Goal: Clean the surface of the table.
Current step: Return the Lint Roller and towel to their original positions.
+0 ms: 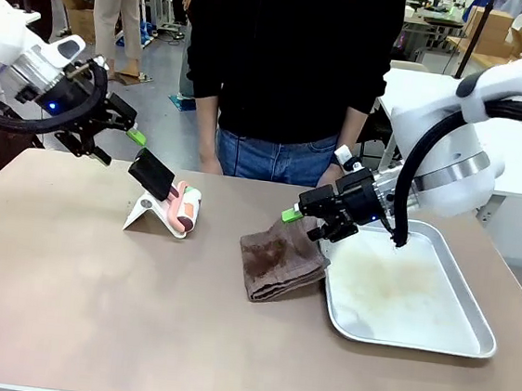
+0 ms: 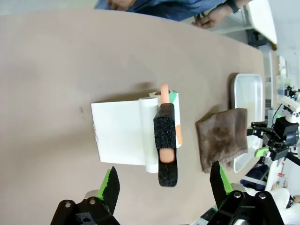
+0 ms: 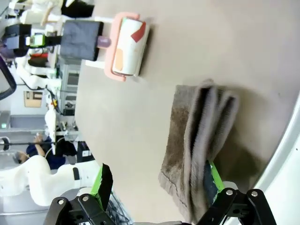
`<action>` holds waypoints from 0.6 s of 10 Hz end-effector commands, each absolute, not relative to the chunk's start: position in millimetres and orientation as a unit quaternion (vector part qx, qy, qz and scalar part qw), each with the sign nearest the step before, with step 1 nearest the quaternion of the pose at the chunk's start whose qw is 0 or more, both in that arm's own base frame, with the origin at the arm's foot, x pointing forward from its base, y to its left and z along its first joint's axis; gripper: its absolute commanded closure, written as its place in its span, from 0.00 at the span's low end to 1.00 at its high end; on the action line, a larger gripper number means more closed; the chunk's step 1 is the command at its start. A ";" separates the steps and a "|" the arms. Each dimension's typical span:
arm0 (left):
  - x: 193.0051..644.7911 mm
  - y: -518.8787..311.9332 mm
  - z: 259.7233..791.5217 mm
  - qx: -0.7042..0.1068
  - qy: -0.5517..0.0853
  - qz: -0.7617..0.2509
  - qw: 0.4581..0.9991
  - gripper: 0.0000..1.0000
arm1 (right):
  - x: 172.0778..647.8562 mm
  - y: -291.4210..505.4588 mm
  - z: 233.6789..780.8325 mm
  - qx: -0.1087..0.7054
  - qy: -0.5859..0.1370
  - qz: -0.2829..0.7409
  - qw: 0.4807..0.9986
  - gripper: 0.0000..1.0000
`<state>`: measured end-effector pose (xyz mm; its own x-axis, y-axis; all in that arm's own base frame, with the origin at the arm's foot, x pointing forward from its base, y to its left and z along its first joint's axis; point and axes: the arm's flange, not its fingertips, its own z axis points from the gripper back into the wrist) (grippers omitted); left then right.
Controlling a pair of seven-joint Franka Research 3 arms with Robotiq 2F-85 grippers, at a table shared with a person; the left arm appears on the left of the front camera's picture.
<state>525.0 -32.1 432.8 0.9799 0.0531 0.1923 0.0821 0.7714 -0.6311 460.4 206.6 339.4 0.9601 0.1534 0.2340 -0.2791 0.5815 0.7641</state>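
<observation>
The brownish-tan table (image 1: 90, 308) spans the foreground, bearing a lint roller (image 1: 183, 208) with a black foam handle on a white sheet, a folded brown cloth (image 1: 277, 261) and a stained metal tray (image 1: 451, 339). The left gripper (image 1: 129, 133) hovers with fingers spread, holding nothing, above the roller's handle. The right gripper (image 1: 294, 214) hangs spread and empty just over the cloth beside the tray.

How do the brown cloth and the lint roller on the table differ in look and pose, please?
The brown cloth lies soft and folded, one edge against the metal tray; the lint roller is rigid, white and pink, its black handle tilted upward. The cloth is dark and stained; the roller pale. Both rest on the table, ungripped.
</observation>
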 end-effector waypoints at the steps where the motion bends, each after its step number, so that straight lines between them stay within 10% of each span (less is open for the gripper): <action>1: 505.5 -19.8 437.6 -0.363 -0.124 -0.015 0.923 0.00 | 448.3 191.8 351.0 0.445 -0.108 0.110 0.882 0.00; 6: 466.0 15.7 459.6 -0.421 -0.115 -0.050 0.898 0.00 | 406.5 129.8 385.4 0.537 -0.098 0.113 0.830 0.00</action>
